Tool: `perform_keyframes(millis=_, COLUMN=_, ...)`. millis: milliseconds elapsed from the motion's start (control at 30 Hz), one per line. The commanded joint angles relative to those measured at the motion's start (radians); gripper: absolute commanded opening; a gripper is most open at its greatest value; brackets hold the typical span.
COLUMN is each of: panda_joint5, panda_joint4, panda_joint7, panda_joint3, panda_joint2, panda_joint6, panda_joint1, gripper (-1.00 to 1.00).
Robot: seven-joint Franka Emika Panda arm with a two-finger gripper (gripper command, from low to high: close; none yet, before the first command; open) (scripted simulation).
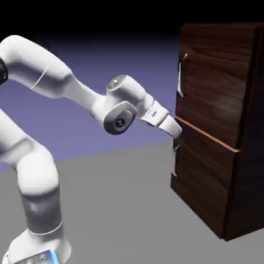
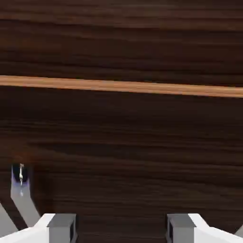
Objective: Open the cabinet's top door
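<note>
The tall dark brown wooden cabinet [image 1: 206,180] stood at the exterior view's right, and its top door, the bigger dark wood panel [image 1: 214,87], was shut. That door had a thin silver upright handle [image 1: 180,76] near its edge, up higher than the robot's hand. The job looked to be at the getting-there step, with no pulling done yet. The white and grey end effector [image 2: 122,228] was down by the thin light orange strip [image 2: 123,86] between the two doors, in front of the lower dark wood door [image 2: 118,142]. Its two finger tips were spread wide apart, and nothing sat between them. It was very close to the wood, but I could not tell if it touched. The small silver lower handle [image 2: 21,182] was off to one side of the fingers in the hand view (that one was the wrong handle, so it should be left alone). The next move called for backing off a little, going up past the orange strip, and lining up with the top handle. Going straight up might have bumped the door.
</note>
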Motion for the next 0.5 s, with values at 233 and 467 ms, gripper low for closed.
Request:
perform_keyframes(millis=233, panda_joint5=0.348, panda_joint4=0.056, panda_joint7=-0.120, panda_joint3=0.166, panda_joint2=-0.182, panda_joint6=-0.092, panda_joint1=-0.201, gripper=0.00)
perform_keyframes(millis=467, panda_joint5=0.653, panda_joint4=0.106, panda_joint7=-0.225, panda_joint3=0.312, panda_joint2=-0.341, panda_joint6=-0.172, panda_joint1=-0.377, gripper=0.00)
